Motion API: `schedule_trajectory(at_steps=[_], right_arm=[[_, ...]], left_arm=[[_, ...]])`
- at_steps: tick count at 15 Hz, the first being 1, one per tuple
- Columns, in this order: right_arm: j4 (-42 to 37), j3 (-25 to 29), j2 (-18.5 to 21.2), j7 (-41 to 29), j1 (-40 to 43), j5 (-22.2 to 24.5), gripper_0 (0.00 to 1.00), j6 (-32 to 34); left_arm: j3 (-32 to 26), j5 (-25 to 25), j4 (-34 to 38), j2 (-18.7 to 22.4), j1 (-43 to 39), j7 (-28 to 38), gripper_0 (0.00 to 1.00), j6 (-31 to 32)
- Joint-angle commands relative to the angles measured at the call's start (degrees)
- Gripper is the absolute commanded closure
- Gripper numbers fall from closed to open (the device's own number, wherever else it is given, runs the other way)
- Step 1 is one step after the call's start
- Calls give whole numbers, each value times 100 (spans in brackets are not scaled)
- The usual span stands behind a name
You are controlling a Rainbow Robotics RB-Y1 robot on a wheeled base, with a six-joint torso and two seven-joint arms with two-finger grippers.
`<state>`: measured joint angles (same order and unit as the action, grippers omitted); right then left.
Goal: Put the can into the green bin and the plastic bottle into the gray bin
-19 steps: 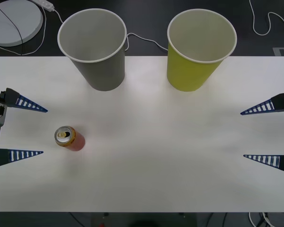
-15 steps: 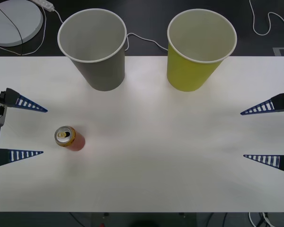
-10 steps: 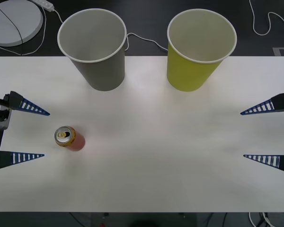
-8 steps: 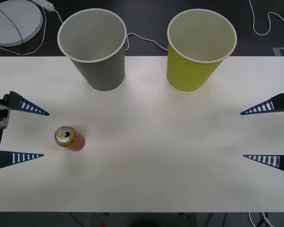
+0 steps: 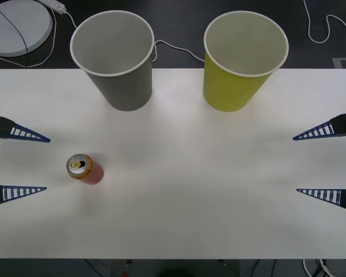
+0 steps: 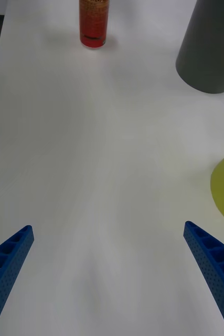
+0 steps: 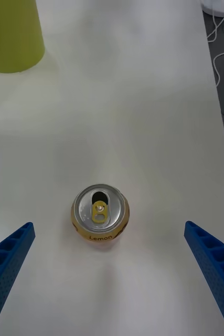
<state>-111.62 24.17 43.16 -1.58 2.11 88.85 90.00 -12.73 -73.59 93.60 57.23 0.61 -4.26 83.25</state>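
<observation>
near the left edge of the tabletop (image 5: 179,196) i see the can (image 5: 83,168) standing upright, its top showing an opened tab. my left gripper (image 5: 17,163) hangs at that left edge with its fingers spread wide, released, the can just off the tips and untouched. my right gripper (image 5: 326,164) sits at the right edge, also spread and holding nothing. along the far edge stand the gray bin (image 5: 114,57) and the green bin (image 5: 243,59), apart from each other.
</observation>
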Motion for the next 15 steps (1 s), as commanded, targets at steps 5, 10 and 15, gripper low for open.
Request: schedule_trajectory(at_steps=[5,10,15], right_arm=[[0,0,0,0,0,0,0,0],[0,0,0,0,0,0,0,0],[0,0,0,0,0,0,0,0]], left_arm=[[754,1189,-1529,-1,9,-1596,0,-327],[1458,2024,-2601,-1,264,-2606,0,-379],[2556,2973,-3981,-1,932,-3635,0,-221]])
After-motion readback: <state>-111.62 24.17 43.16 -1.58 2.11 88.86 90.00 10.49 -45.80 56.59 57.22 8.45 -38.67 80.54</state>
